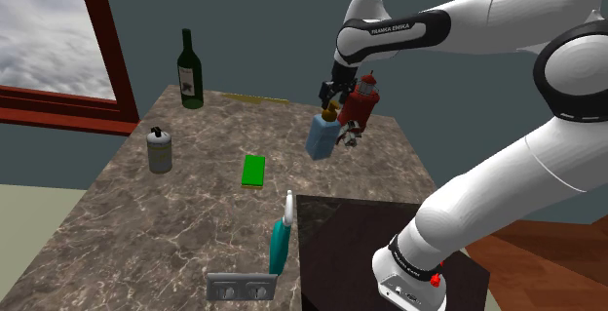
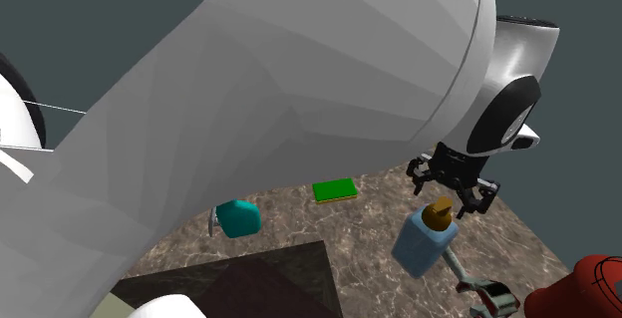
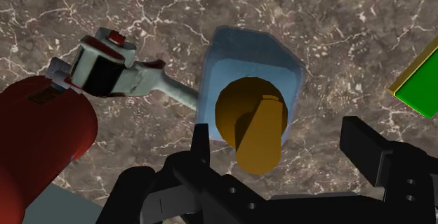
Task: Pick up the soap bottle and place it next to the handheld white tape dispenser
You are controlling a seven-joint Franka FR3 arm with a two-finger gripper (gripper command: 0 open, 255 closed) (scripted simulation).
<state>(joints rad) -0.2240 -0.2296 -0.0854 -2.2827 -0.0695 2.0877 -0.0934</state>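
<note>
Pale blue, blocky soap bottle (image 1: 320, 141) with amber pump (image 3: 256, 128) stands on veined marble tabletop (image 1: 195, 212), upper middle of shoulder view; black claw (image 3: 281, 142) spread around the pump, perhaps not touching.

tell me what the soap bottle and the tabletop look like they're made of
The soap bottle has a pale blue body, probably smooth plastic, faintly translucent judging by its lighter edges. Its ochre pump head looks like matte plastic. The tabletop is brown with fine white veins, so it is likely polished marble or similar stone, though a printed laminate can't be ruled out.
</note>
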